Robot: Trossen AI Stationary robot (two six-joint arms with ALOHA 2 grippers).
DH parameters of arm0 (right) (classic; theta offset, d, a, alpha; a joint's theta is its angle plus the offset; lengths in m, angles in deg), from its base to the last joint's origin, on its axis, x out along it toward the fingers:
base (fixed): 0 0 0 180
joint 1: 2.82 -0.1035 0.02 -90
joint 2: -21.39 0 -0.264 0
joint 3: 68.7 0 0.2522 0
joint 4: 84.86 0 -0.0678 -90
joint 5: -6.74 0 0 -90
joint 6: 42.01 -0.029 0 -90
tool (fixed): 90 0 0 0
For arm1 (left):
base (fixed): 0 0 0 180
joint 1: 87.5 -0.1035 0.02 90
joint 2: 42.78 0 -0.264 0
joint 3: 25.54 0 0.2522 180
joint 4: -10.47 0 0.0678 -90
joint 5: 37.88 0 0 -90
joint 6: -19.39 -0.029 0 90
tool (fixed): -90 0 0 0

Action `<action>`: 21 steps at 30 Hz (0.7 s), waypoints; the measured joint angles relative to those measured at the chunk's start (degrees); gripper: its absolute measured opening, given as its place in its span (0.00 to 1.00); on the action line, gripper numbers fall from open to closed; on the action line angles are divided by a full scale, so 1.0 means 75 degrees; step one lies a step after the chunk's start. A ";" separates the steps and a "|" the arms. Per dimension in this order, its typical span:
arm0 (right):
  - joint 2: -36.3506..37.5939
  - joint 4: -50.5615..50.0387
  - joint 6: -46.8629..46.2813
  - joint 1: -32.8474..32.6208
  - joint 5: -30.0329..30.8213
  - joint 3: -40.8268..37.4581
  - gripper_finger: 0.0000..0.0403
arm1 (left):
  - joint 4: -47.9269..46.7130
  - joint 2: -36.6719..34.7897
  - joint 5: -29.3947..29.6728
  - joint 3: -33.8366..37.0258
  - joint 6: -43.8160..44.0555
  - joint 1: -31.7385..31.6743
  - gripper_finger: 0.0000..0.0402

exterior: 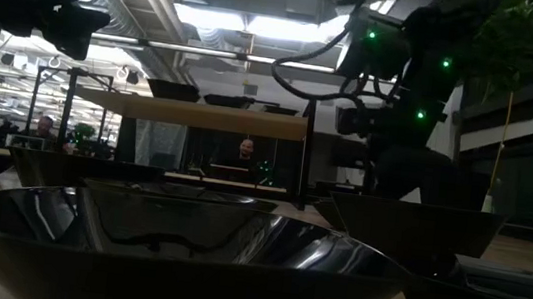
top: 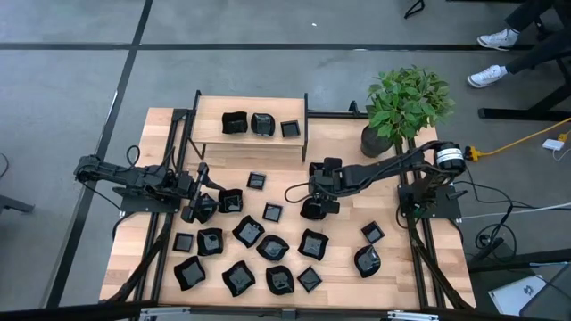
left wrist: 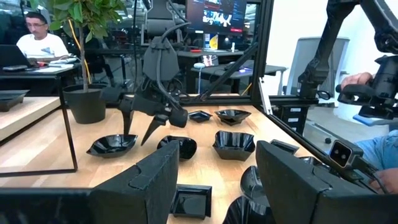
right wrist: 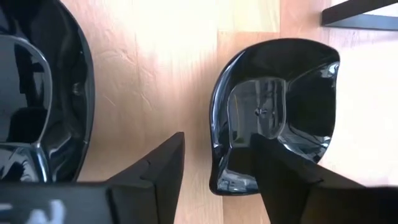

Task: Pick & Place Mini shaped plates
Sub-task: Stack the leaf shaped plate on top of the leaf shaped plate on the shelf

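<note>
My right hand [right wrist: 214,180] hung mid-desk, fingers apart, straddling the near rim of a wavy-edged mini plate [right wrist: 273,112] directly below; nothing held. Left hand [top: 198,207], also spread and empty, waited near the left edge.

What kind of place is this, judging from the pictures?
Probably an open-plan robotics lab or office: a person sits at a desk with a laptop, a monitor glows behind, and exposed ceiling ducts run overhead.
</note>
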 joint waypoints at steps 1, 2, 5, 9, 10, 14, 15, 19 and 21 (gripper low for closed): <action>0.0000 -0.0001 0.0000 0.0000 0.0000 0.0000 0.41 | -0.0003 0.0003 0.0000 -0.0002 0.0000 0.0002 0.52; 0.0000 -0.0007 0.0000 0.0000 -0.0003 0.0000 0.39 | 0.0010 0.0000 0.0000 0.0000 0.0003 0.0002 0.52; 0.0000 -0.0003 0.0000 0.0000 -0.0009 0.0000 0.32 | 0.0007 0.0001 -0.0001 0.0000 0.0000 0.0001 0.52; 0.0000 -0.0015 0.0001 0.0000 -0.0014 0.0000 0.21 | 0.0011 0.0001 0.0001 -0.0001 0.0001 0.0001 0.52; 0.0000 -0.0018 0.0000 0.0000 -0.0015 0.0000 0.18 | 0.0011 0.0000 0.0003 0.0000 0.0002 0.0000 0.52; 0.0000 -0.0019 -0.0039 0.0000 -0.0027 0.0000 0.06 | 0.0011 0.0000 0.0003 0.0001 0.0000 -0.0001 0.52; 0.0000 -0.0021 -0.0041 0.0000 -0.0053 0.0000 0.03 | 0.0011 0.0000 0.0003 -0.0002 0.0000 0.0002 0.52; 0.0000 -0.0015 -0.0151 0.0000 -0.0261 0.0003 0.02 | 0.0011 0.0002 0.0006 0.0001 0.0001 -0.0001 0.52; 0.0000 -0.0020 -0.0270 0.0000 -0.0353 0.0004 0.02 | 0.0011 0.0000 0.0006 0.0001 0.0001 0.0001 0.52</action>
